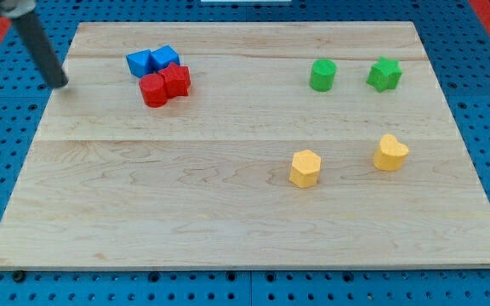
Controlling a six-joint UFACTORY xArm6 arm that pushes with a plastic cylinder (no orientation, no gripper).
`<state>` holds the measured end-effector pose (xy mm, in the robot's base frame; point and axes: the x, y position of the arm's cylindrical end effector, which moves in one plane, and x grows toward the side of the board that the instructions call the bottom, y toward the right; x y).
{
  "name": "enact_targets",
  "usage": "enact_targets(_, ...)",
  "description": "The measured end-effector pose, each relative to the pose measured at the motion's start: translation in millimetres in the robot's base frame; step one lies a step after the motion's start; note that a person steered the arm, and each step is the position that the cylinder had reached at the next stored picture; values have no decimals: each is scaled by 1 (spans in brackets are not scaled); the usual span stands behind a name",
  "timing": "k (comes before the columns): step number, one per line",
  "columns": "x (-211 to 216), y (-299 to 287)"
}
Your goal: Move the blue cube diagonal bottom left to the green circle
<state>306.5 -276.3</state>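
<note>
A blue cube point(166, 58) sits at the view's upper left, touching another blue block point(139, 63) on its left. Two red blocks point(153, 89) point(176, 81) lie just below the blue ones, touching them. The green circle point(322, 75) stands at the upper right of the board. My tip point(59, 84) is at the board's left edge, to the left of the blue blocks and apart from them.
A green star block point(384, 74) stands right of the green circle. Two yellow blocks point(305, 167) point(390, 152) lie at the lower right. The wooden board point(228, 212) rests on a blue pegboard surface.
</note>
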Motion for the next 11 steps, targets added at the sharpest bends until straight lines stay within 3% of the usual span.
enact_targets(1,-48,27)
enact_targets(2,-53,79)
enact_targets(5,-13,160)
enact_targets(7,46,192)
enact_targets(8,66,200)
enact_targets(9,45,174)
enact_targets(10,54,136)
enact_targets(11,72,156)
